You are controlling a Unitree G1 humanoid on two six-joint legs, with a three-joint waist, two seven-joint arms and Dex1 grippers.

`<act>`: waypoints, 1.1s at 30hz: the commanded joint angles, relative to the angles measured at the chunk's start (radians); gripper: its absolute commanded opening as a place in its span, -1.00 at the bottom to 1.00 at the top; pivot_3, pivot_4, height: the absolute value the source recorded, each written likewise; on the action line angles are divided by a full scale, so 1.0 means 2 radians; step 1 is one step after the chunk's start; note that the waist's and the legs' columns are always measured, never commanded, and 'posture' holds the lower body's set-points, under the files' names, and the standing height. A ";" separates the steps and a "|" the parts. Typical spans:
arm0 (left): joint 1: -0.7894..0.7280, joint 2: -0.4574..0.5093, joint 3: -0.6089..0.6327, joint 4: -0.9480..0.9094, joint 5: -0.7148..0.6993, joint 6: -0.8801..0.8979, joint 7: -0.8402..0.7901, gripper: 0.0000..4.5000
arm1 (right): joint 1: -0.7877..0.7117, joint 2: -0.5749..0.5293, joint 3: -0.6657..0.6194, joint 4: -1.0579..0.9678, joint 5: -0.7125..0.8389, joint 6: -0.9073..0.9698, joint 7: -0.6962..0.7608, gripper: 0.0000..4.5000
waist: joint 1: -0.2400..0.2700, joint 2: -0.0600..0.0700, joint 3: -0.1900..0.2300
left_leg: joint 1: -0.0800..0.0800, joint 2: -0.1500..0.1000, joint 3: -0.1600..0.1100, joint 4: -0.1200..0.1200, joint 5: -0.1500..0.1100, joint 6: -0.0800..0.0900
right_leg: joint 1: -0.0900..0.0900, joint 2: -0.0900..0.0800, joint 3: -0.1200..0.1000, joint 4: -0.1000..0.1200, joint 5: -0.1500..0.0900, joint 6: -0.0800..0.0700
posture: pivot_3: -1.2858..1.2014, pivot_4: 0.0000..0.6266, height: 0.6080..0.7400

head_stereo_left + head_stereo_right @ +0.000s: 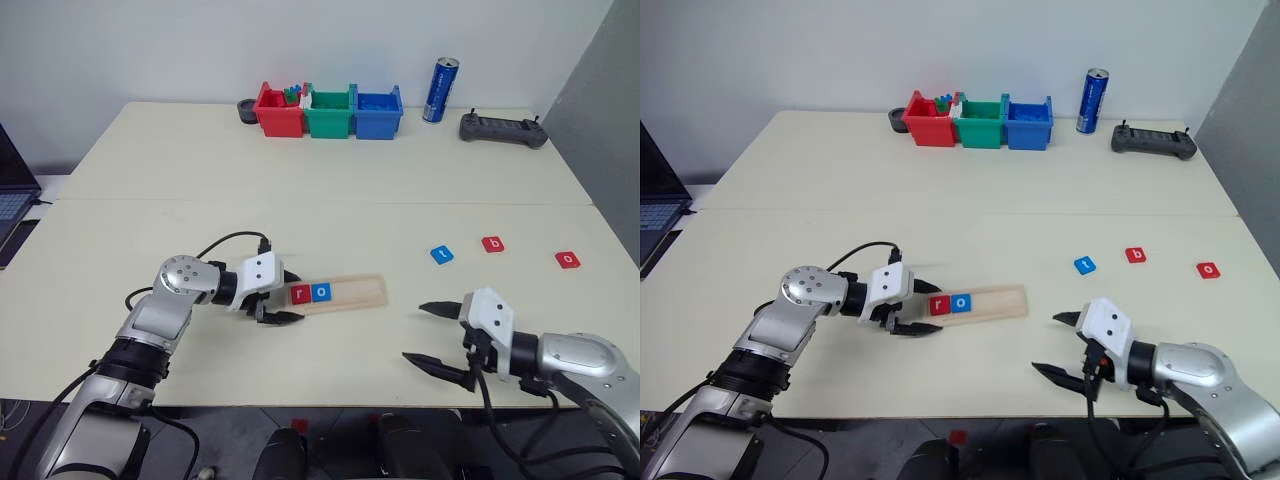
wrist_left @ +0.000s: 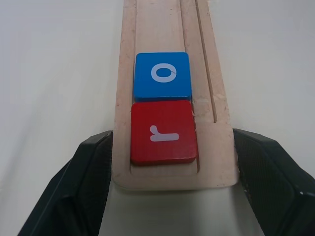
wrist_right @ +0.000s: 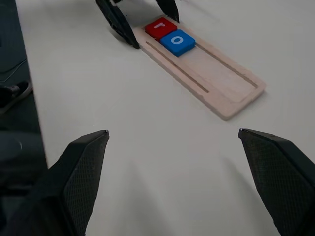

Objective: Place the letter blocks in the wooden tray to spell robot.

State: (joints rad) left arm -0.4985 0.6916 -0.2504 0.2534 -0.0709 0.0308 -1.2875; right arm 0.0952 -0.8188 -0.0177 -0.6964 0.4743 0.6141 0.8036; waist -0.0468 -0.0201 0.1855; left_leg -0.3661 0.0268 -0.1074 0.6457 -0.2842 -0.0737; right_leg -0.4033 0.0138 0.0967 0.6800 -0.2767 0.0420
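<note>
red r block (image 2: 163,133), blue o block (image 2: 162,76), pale tray (image 2: 162,24)

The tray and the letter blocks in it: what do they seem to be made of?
The tray looks like pale unfinished wood: faint grain, matt surface, milled grooves with slightly rough edges. The red r block and the blue o block have even, saturated colour with a soft sheen and rounded corners, so probably plastic or painted wood; the look leaves that open. Their white letters seem printed or inlaid.
</note>
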 commanded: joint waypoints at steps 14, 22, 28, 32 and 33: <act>0.002 -0.015 -0.048 -0.033 0.011 0.013 -0.045 0.50 | 0.025 -0.030 -0.039 -0.033 0.027 0.004 0.019 1.00 | 0.001 0.000 0.000 | 0.000 0.000 0.000 0.000 0.000 0.000 | 0.000 0.000 0.000 0.000 -0.001 0.001 | 0.03 -0.52 1.00; -0.010 -0.035 -0.050 -0.022 0.008 0.026 -0.039 0.50 | 0.025 -0.029 -0.039 -0.029 0.023 0.000 0.018 1.00 | 0.006 0.000 0.000 | 0.000 0.000 0.000 0.001 0.000 0.000 | 0.000 0.000 0.000 0.000 -0.001 0.001 | 0.03 -0.52 1.00; -0.016 -0.048 -0.049 -0.016 0.006 0.029 -0.038 0.50 | 0.029 -0.028 -0.038 -0.028 0.020 -0.003 0.017 1.00 | 0.008 0.000 0.000 | 0.000 0.000 0.000 0.001 0.000 0.000 | 0.000 0.000 0.000 0.000 0.000 0.001 | 0.03 -0.52 1.00; -0.023 -0.053 -0.052 -0.007 0.012 0.016 -0.040 0.50 | 0.038 -0.037 -0.054 -0.021 0.016 -0.004 0.023 1.00 | 0.008 0.000 0.000 | 0.000 0.000 0.000 0.001 0.000 0.000 | 0.000 0.000 0.000 0.000 0.000 0.001 | 0.03 -0.52 1.00; -0.025 -0.054 -0.052 -0.004 0.013 0.013 -0.040 0.50 | 0.040 -0.041 -0.059 -0.017 0.013 -0.006 0.026 1.00 | 0.008 0.000 0.000 | 0.000 0.000 0.000 0.001 0.000 0.000 | 0.000 0.000 0.000 0.000 0.000 0.001 | 0.03 -0.52 1.00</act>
State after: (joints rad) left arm -0.5409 0.5917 -0.3311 0.2344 -0.0617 0.0689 -1.3655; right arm 0.1737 -0.8794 -0.0946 -0.7226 0.5068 0.6214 0.8465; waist -0.0308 -0.0204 0.1855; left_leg -0.3663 0.0261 -0.1072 0.6475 -0.2842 -0.0737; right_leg -0.4024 0.0137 0.0971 0.6801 -0.2774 0.0434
